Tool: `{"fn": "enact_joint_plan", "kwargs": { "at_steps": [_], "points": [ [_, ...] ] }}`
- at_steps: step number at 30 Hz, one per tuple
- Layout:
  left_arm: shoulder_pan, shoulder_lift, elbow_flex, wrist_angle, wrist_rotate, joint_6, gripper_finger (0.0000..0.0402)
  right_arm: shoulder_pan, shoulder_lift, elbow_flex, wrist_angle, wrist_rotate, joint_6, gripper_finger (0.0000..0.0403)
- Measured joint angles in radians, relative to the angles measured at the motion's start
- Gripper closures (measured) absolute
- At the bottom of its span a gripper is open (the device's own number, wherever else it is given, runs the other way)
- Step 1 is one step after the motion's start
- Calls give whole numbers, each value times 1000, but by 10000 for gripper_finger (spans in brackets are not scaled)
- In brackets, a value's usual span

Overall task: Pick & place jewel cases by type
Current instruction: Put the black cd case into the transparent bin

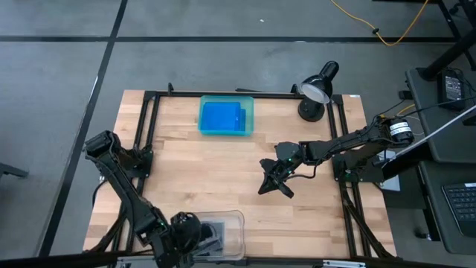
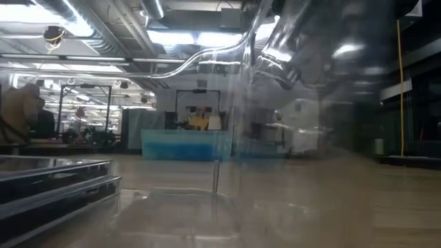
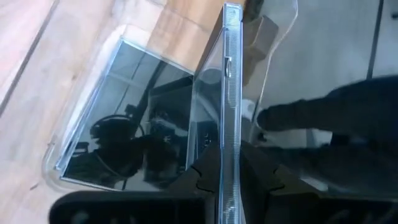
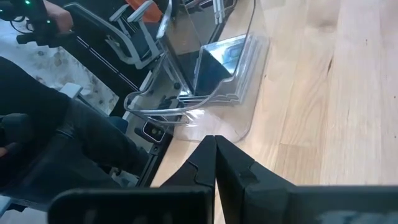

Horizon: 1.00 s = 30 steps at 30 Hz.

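Note:
The clear tray (image 1: 236, 219) sits at the table's near edge, left of the middle, with dark grey jewel cases (image 3: 134, 118) lying flat inside it; the low view shows them stacked (image 2: 55, 182). My left gripper (image 1: 195, 235) is at this tray, shut on another dark jewel case (image 3: 230, 93) that stands on edge. The teal tray (image 1: 249, 104) at the far middle holds the blue jewel cases (image 1: 223, 117). My right gripper (image 1: 274, 181) hovers right of the table's middle, shut and empty (image 4: 216, 155). My left gripper pinches the dark jewel case between its two fingers (image 3: 264, 180), on the case's two flat faces at its near end (image 3: 229, 177). The case stands on edge within the clear tray, above the flat cases. Whether its far end (image 3: 231, 15) touches the tray, I cannot tell.
A black desk lamp (image 1: 316, 89) stands at the far right corner. A black metal frame (image 1: 149, 126) runs along the table's edges. Bare wood lies between the two trays. In the low view, the room with people lies beyond the table.

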Motion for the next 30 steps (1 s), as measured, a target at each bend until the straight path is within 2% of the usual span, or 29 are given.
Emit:
{"fn": "enact_joint_plan", "kwargs": {
  "at_steps": [7, 18, 25, 30],
  "points": [
    [14, -5, -1, 5, 76, 54, 370, 0, 0, 0, -8, 8, 0, 393],
    [31, -2, -3, -32, 151, 28, 273, 0, 0, 0, -20, 9, -8, 393],
    [33, -37, -3, -64, 127, 1, 210, 0, 0, 0, -24, 9, -33, 393],
    [35, -86, -3, -118, 106, -22, 185, 0, 0, 0, -30, 9, -60, 393]
  ]
}}
